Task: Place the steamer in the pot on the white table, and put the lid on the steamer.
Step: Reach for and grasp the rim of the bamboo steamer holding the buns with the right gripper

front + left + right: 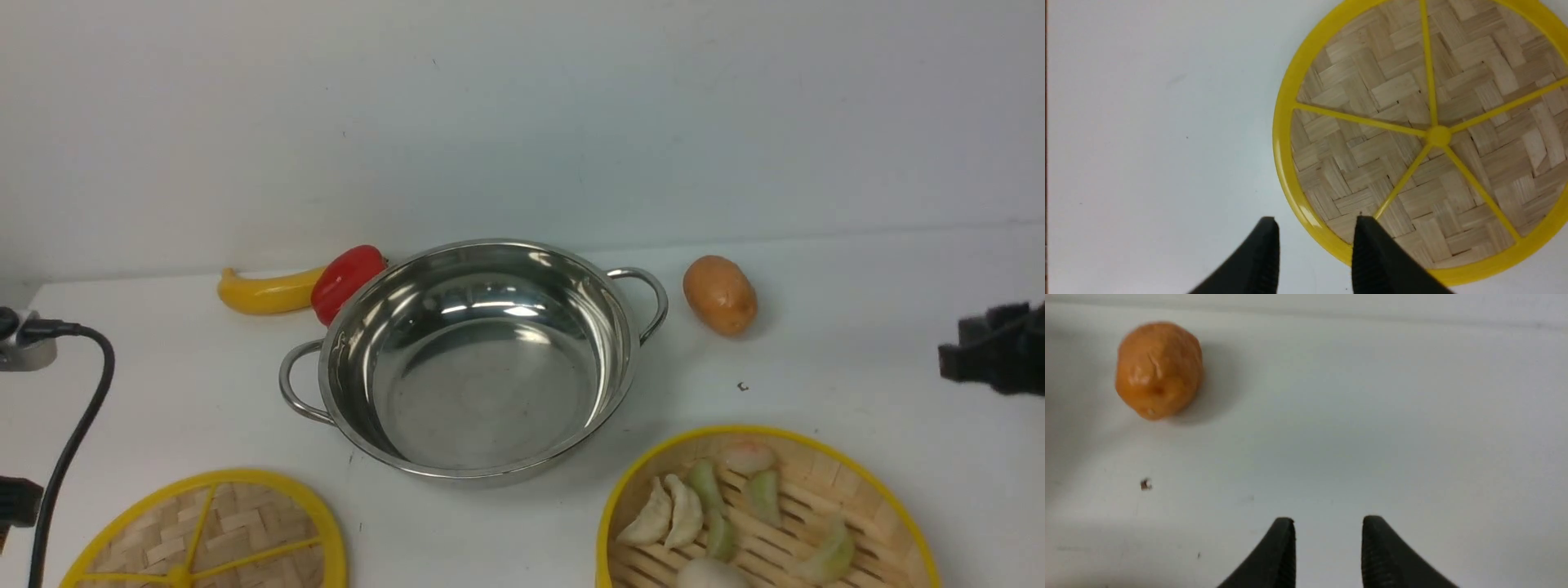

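Note:
The shiny steel pot (482, 384) stands empty in the middle of the white table (857, 408). The bamboo steamer (849, 482), holding dumplings and greens, sits at the front right, cut off by the frame edge. The woven lid (237, 523) lies flat at the front left. In the left wrist view my left gripper (1314, 223) is open over the lid's (1392, 90) yellow rim, one finger over the weave and the other over the table. My right gripper (1328, 518) is open and empty over bare table; it shows at the far right of the front view (971, 351), beyond the steamer.
A yellow banana (265, 292) and a red pepper (344, 279) lie behind the pot's left side. A potato (720, 295) lies behind its right handle and also shows in the right wrist view (1158, 369). A black cable (77, 425) and plug are at the far left.

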